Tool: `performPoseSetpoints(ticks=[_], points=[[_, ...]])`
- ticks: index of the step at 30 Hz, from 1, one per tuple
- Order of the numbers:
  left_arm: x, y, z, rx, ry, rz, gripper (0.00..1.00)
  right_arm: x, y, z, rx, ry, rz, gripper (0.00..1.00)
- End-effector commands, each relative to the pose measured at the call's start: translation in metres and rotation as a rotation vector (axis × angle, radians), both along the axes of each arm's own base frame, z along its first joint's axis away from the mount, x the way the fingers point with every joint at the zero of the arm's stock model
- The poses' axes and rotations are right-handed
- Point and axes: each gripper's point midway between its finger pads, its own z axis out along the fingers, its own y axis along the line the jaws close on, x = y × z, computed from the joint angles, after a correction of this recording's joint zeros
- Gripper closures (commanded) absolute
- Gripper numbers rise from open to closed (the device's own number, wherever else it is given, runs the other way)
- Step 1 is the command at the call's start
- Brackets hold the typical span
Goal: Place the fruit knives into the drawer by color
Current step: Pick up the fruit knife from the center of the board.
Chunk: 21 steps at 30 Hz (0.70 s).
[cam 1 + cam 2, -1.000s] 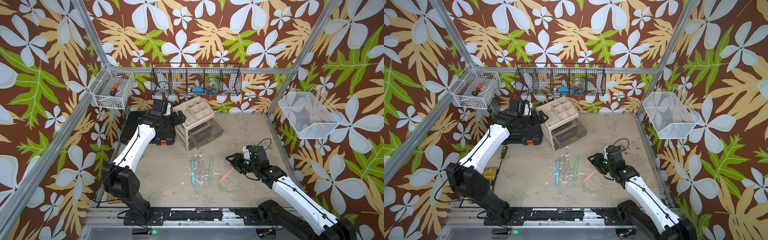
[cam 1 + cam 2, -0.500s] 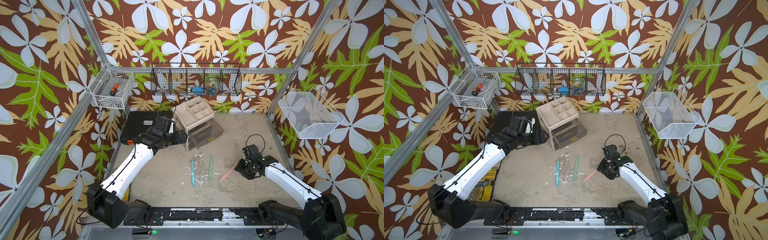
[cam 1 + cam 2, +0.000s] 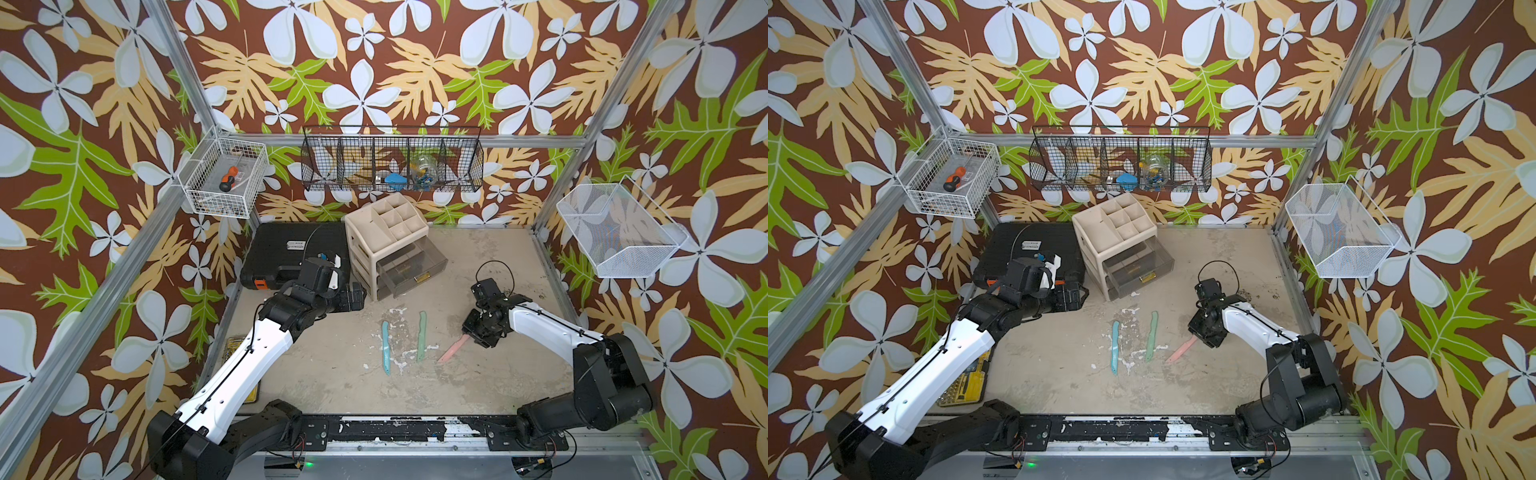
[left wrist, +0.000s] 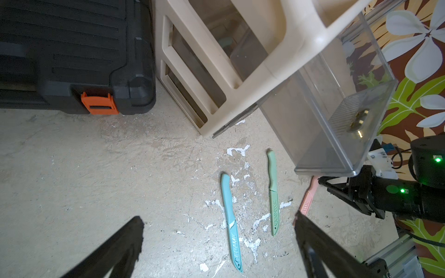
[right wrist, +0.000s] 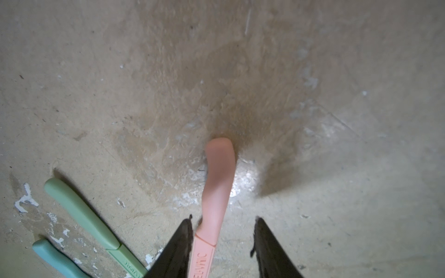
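**Three pastel knives on the table, right arm poised over the pink one**

On the left wall, a white wire basket [image 3: 218, 205] holds an orange-and-black screwdriver [image 3: 228, 178]. Below it, a black tool case [image 3: 282, 249] sits at the back of the table [image 3: 324, 374], just beside a beige organizer [image 3: 374, 232].

The left gripper [image 3: 356, 296] hovers in front of the case. Its fingers are spread wide and hold nothing.

From the organizer a clear drawer [image 3: 432, 270] stands pulled out, with no knife visible in it.

In front of it, all three fruit knives lie flat on the table. The light blue knife [image 3: 386, 347] and the mint green knife [image 3: 421, 336] lie side by side, roughly parallel and apart, handles toward the organizer. Near the green one, the pink knife [image 3: 453, 350] lies at an angle.

The right gripper [image 5: 224, 218] is low over the pink knife, straddling it where handle meets blade. Its jaws are partly apart. One finger sits at the knife's edge and the other stands clear of it, so nothing is clamped.

A white mesh basket [image 3: 623, 262] hangs on the right wall.
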Motion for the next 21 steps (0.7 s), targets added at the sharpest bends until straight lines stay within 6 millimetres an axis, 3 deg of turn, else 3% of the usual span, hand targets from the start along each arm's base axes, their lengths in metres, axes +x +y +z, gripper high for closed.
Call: performPoseSetpoints(ticks=[1, 5, 21], points=[[0.003, -0.005, 0.004, 0.005, -0.022, -0.020, 0.00, 0.002, 0.006, -0.003, 0.003, 0.012, -0.038, 0.55], [0.005, -0.009, 0.005, 0.019, -0.030, -0.033, 0.00, 0.000, 0.018, -0.010, 0.006, 0.044, -0.042, 0.58], [0.004, -0.017, 0.003, 0.052, -0.039, -0.061, 0.00, -0.011, 0.015, -0.042, -0.024, 0.144, -0.078, 0.67]])
